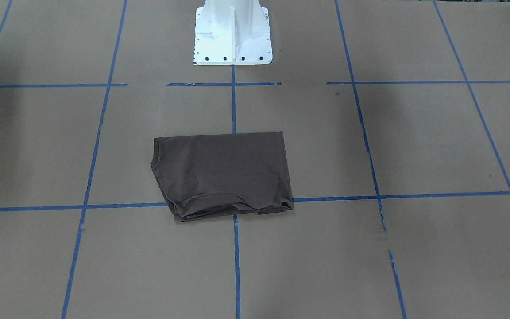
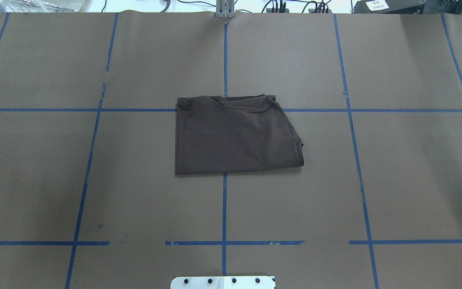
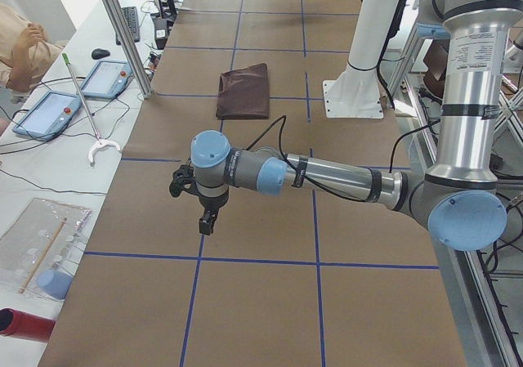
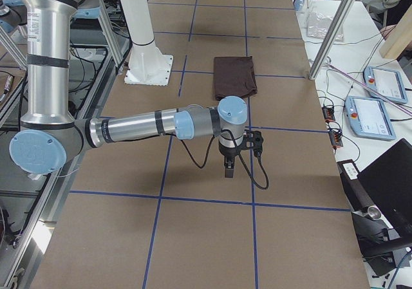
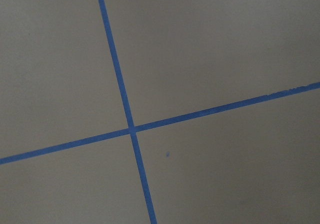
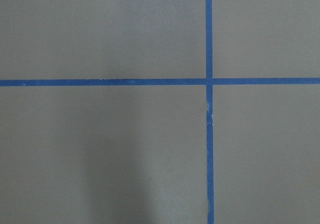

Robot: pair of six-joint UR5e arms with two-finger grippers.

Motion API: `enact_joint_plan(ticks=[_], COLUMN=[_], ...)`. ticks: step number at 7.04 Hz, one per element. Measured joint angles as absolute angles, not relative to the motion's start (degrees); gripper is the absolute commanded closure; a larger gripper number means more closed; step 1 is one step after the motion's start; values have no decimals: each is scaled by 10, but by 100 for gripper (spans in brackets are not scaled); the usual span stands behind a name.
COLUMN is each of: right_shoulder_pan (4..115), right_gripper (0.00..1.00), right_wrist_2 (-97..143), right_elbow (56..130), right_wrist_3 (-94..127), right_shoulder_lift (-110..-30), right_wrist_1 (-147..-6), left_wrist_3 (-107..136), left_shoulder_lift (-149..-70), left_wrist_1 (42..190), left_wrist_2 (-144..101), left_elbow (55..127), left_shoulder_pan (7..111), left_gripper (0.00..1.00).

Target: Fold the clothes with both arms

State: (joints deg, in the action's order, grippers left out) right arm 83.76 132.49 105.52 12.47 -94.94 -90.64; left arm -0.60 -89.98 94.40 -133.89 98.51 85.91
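We log the dark brown T-shirt [image 2: 235, 134] folded into a compact rectangle mid-tabletop [image 2: 46, 180], well clear of every edge. Toward the left end hangs the left gripper [image 3: 207, 220], toward the right end the right gripper [image 4: 229, 168]. We cannot tell whether either is spread.

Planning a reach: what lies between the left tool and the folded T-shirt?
Only bare brown paper with blue tape lines; the exterior left view shows it between left tool and T-shirt.
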Motion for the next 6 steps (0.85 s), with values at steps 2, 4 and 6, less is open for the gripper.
enact_joint_plan(ticks=[2, 4, 6], right_shoulder_pan=[840, 840, 840], right_gripper=[0, 0, 0], right_wrist_2=[1329, 1340, 1345], right_elbow=[1051, 1042, 1030], right_wrist_3=[125, 128, 125], right_shoulder_lift=[-948, -949, -955], right_wrist_1=[-904, -905, -905], left_wrist_3=[-8, -5, 14], left_shoulder_lift=[-900, -905, -919], left_wrist_1=[963, 971, 942], left_wrist_2=[-1339, -1337, -1335], left_elbow=[961, 956, 964], left_shoulder_pan=[860, 863, 863], left_gripper=[0, 0, 0])
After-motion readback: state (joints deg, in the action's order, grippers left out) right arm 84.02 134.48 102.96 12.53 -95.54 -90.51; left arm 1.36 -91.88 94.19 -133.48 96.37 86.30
